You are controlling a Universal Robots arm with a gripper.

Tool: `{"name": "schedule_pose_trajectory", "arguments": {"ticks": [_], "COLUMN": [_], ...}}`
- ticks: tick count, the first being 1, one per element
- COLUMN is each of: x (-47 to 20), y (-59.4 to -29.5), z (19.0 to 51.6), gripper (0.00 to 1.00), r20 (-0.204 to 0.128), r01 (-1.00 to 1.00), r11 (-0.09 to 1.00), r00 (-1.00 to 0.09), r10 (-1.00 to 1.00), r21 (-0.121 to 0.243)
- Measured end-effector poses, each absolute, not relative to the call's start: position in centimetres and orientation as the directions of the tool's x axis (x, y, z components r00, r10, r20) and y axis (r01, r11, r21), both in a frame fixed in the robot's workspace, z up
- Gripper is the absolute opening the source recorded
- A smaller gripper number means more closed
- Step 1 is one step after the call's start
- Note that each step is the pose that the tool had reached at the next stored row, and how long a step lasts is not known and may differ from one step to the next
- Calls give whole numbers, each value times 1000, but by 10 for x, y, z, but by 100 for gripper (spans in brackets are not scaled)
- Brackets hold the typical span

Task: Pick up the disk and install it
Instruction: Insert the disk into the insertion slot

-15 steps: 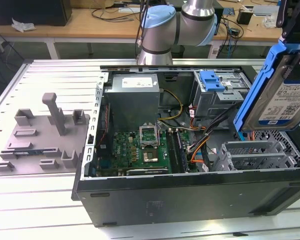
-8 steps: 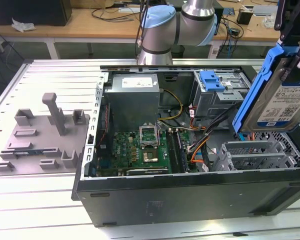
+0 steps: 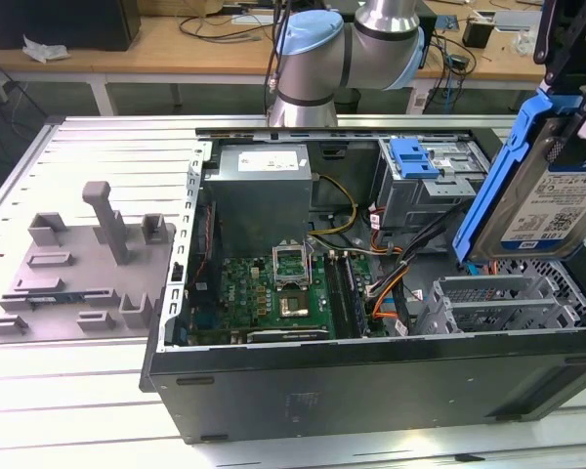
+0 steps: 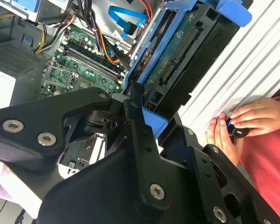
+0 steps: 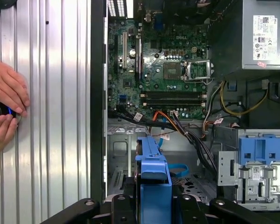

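Blue-framed disk point(image 3: 545, 191), one, gripped by robot gripper, tilted above one open computer case point(image 3: 371, 391).

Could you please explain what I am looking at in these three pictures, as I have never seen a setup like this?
This is a robot arm working over an open computer case that lies on a ribbed metal table. The exterior view looks on from off the arm; both wrist views come from cameras riding on the arm, looking past its end effector. That end effector is clamped on the disk, a hard drive in a blue carrier, held in the air above the case. Inside the case you see the green motherboard and a drive cage with a blue latch. A grey plastic fixture sits beside the case. A person's hands rest on the table.
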State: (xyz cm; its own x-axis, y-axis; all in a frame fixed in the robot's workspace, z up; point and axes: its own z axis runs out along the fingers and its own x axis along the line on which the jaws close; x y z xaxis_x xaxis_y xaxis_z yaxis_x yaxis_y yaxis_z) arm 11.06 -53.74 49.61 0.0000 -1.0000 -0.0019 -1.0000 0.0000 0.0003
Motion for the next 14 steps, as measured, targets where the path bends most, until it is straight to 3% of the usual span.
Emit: {"name": "schedule_pose_trajectory", "arguments": {"ticks": [14], "x": [111], "y": [-539], "z": [488], "gripper": [37], "r20": [-2], "r01": [-1000], "r11": [0], "r00": [0], "r10": [-1000], "r21": [0]}}
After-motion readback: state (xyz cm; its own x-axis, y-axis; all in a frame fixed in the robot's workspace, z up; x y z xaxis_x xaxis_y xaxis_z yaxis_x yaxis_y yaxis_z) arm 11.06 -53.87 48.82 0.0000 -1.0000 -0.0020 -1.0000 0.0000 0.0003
